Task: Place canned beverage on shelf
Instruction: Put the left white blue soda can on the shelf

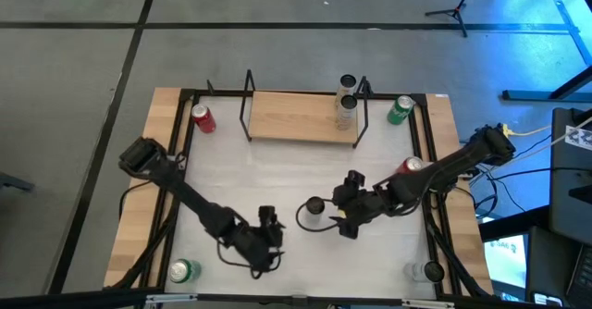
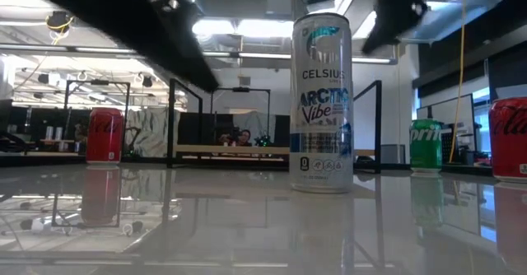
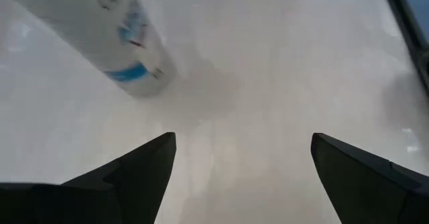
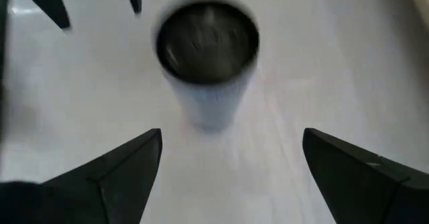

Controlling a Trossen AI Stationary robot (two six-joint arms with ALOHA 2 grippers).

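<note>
A tall silver and blue Celsius can (image 1: 313, 213) stands upright on its base on the white tabletop near the middle; it also shows in the low view (image 2: 322, 102). My right gripper (image 1: 339, 208) is open just to the can's right, with the can (image 4: 208, 56) a little ahead of its fingertips (image 4: 231, 177). My left gripper (image 1: 270, 228) is open, low over the table to the can's near left; the can (image 3: 100, 29) is off to one side of its fingers (image 3: 241, 177). The light-wood shelf (image 1: 296, 117) stands at the far middle with two silver cans (image 1: 346, 105) on its right end.
A red can (image 1: 203, 118) stands far left and a green can (image 1: 400, 110) far right. Another red can (image 1: 411, 166) stands beside my right arm. A green can (image 1: 183, 271) stands near left and a pale can (image 1: 427, 272) near right. A black frame (image 1: 180, 152) rims the table.
</note>
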